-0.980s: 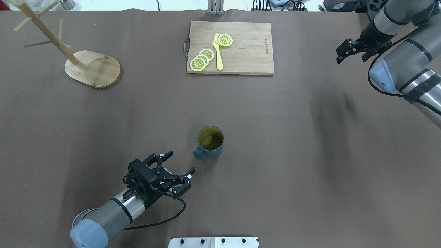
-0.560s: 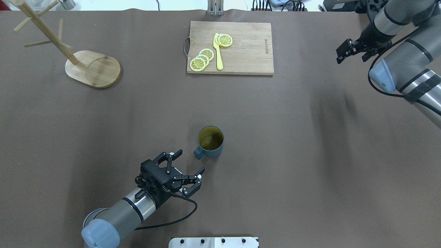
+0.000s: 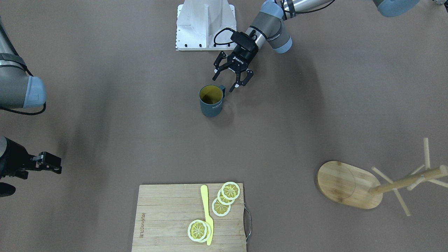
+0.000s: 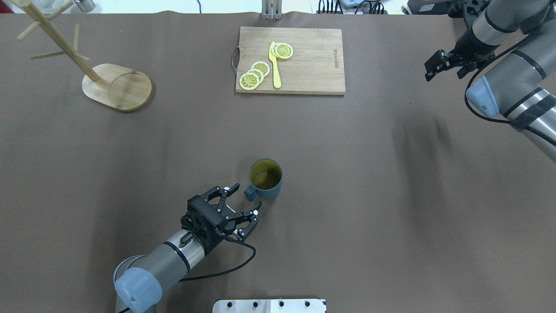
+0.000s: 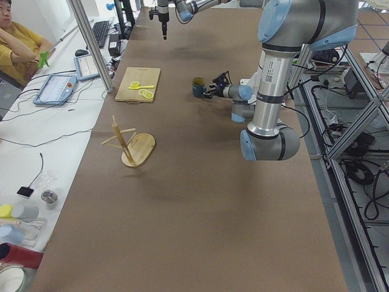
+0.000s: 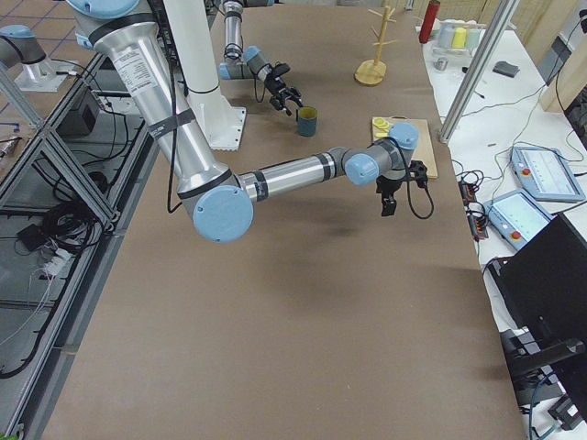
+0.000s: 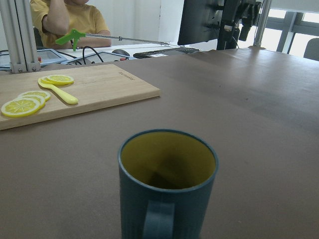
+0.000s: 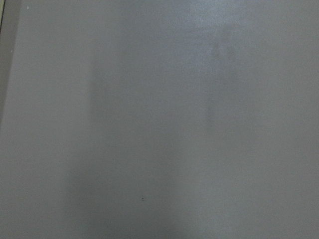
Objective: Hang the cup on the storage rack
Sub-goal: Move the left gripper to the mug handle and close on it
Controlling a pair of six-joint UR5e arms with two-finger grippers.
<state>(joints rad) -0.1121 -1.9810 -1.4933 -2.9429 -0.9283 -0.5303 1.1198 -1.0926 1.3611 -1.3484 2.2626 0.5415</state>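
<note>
cup [image 4: 266,179] upright, yellow inside | left pincer [image 4: 246,199] apart by its handle [image 4: 249,194] | right pincer [image 4: 442,69]: apart, empty

overhead opposes front, wrist near cup [image 7: 168,189]

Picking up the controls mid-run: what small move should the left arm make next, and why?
Probably ease the left hand a little forward onto the cup. The hand is open, the handle faces it about at its fingertips, and nothing is gripped yet.
</note>
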